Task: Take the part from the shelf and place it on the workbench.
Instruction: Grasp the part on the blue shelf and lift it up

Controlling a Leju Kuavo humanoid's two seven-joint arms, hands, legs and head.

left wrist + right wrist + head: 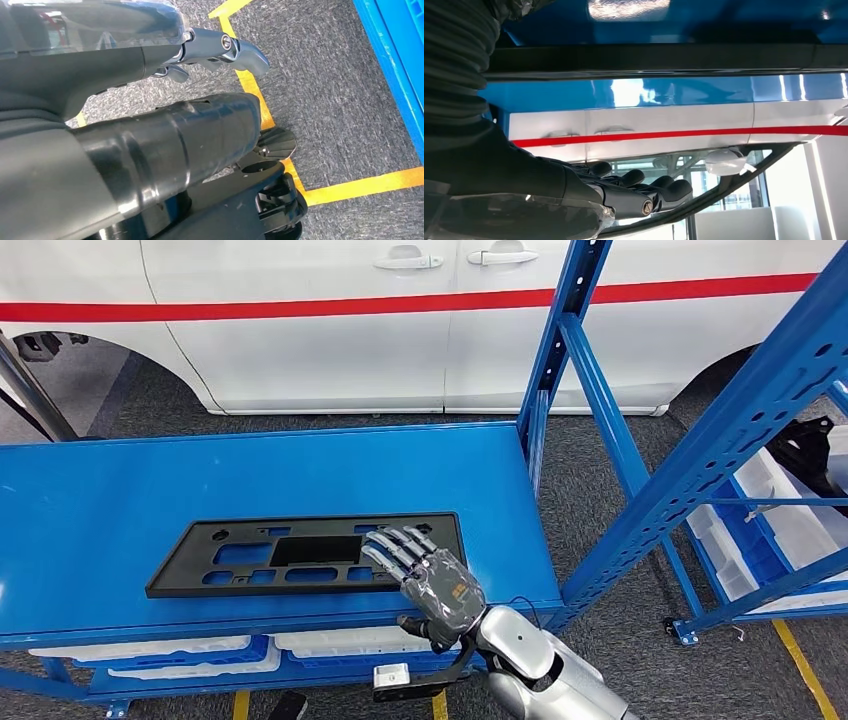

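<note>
1. On the glossy blue worktop [120, 490] the flat black rectangular plastic panel with cut-out openings [300, 552] is seen lying flat, close to the near edge, so the part appears already set down where the task wants it.
2. The right robot hand [432, 580] is held over the panel's right end, its fingers [395, 545] stretched out flat on or just above it; whether they touch cannot be told, and nothing is seen gripped.
3. The step in hand is judged to be the release, so the fingers should be kept straight and lifted clear before the arm is drawn away, lest the panel be dragged toward the edge.
4. The blue steel shelf upright [545, 390] just beside the arm should be given room as the arm is drawn clear.
5. The left robot hand [210, 55] hangs above the grey carpet floor [340, 100] with its fingers stretched out open and nothing in them.
</note>
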